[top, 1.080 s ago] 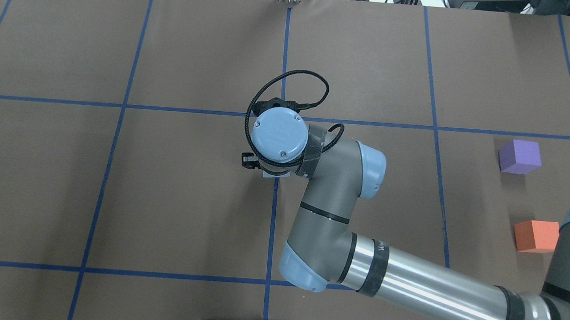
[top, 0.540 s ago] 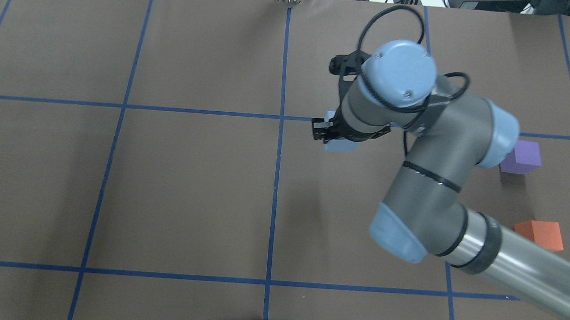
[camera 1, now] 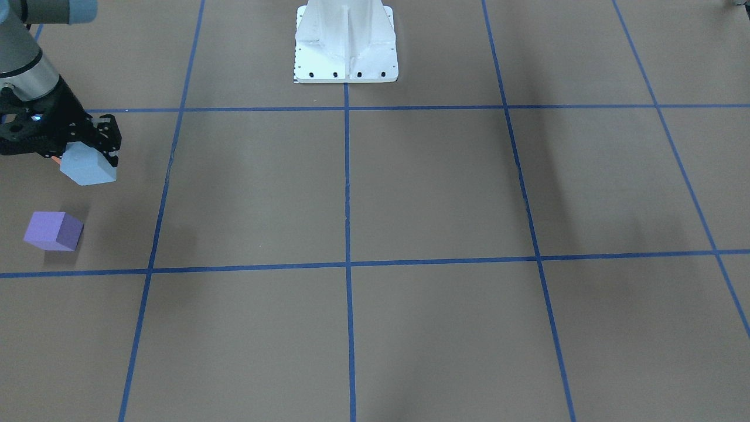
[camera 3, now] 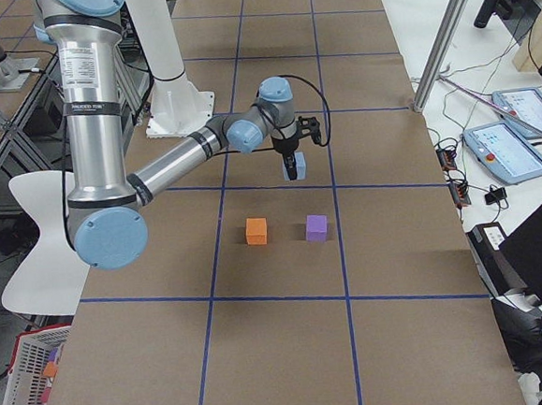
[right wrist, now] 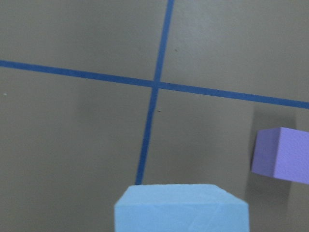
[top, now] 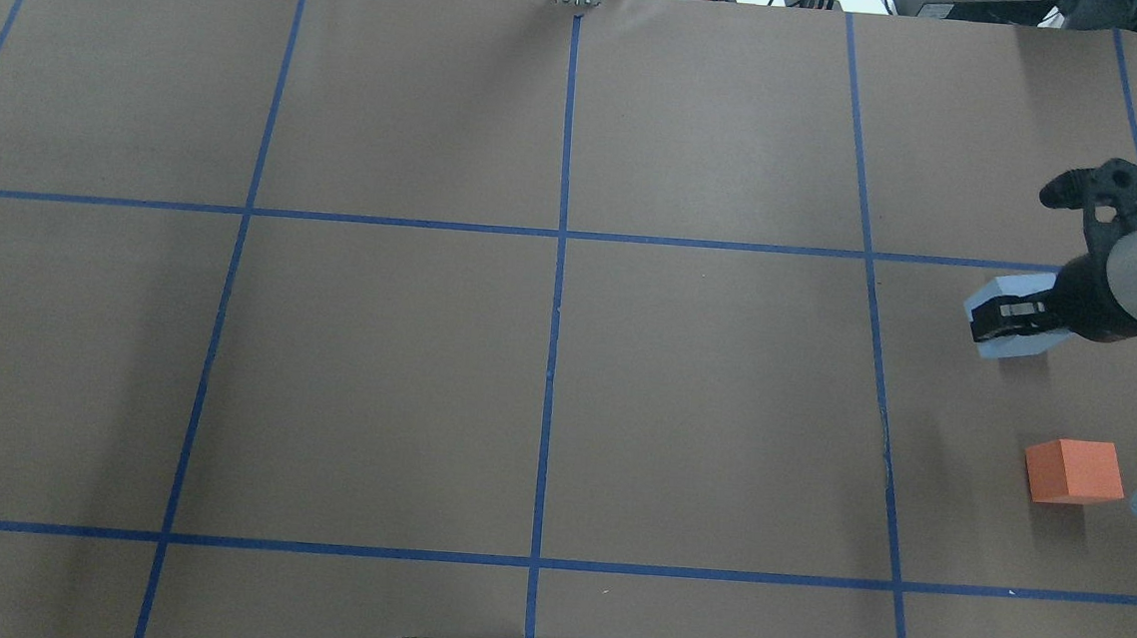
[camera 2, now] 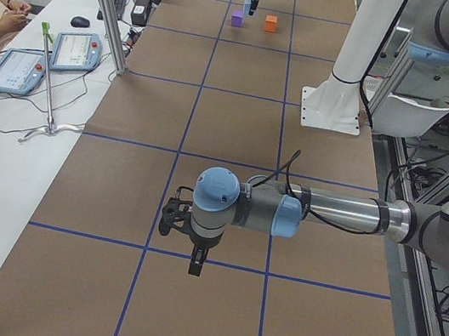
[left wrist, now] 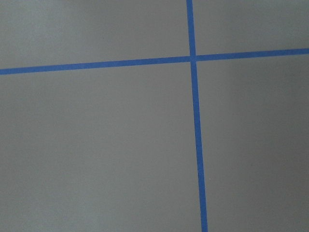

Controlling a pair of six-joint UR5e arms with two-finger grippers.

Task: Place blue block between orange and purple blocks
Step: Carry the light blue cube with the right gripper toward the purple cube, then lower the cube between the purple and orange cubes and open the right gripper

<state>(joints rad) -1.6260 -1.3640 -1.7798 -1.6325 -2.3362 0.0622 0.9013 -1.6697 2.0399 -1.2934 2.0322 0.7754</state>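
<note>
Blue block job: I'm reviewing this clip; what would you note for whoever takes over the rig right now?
Right gripper: shut on the blue block, held above the table near the purple block.
Left gripper: low over the table, far from the blocks; open or shut cannot be told.
Orange block and purple block sit apart.
Done: blue block grasped and lifted.
Left: lower it between them, release.

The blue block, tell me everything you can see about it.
The blue block is a pale blue cube, matte and foam-like, with sharp edges. The right gripper is shut on it from above, black fingers on opposite faces. It seems to hang clear of the brown table, turned slightly against the grid lines, touching nothing else. It is not yet set down between the orange block and the purple block.
</note>
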